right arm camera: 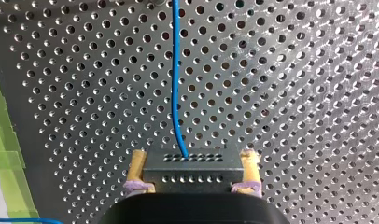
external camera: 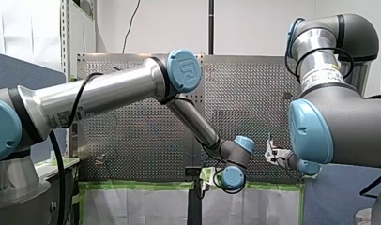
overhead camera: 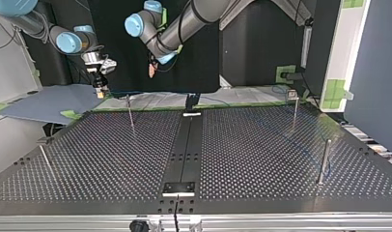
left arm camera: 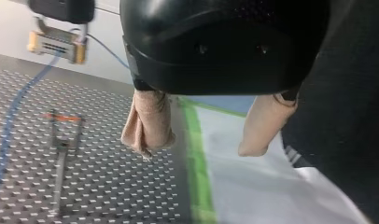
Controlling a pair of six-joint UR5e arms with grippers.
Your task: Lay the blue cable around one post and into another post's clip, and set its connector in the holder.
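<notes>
My right gripper (right arm camera: 192,183) is shut on a dark grey connector block (right arm camera: 191,167), its yellow pads pressed on the block's two sides. The blue cable (right arm camera: 174,70) leaves the block and runs away over the perforated plate. In the top view this gripper (overhead camera: 101,91) hangs above the table's far left edge, near a thin post (overhead camera: 130,114). My left gripper (left arm camera: 204,140) is open, beige fingers (left arm camera: 148,123) spread with nothing between them, over the table's taped edge. In its view the connector (left arm camera: 57,44) and the cable (left arm camera: 12,109) show beside a clip post (left arm camera: 62,140).
More posts stand at the top view's far right (overhead camera: 294,108), near right (overhead camera: 324,162) and near left (overhead camera: 44,154). A black centre strip carries a block (overhead camera: 179,188) at the near edge. Green tape (left arm camera: 197,154) lines the far table edge.
</notes>
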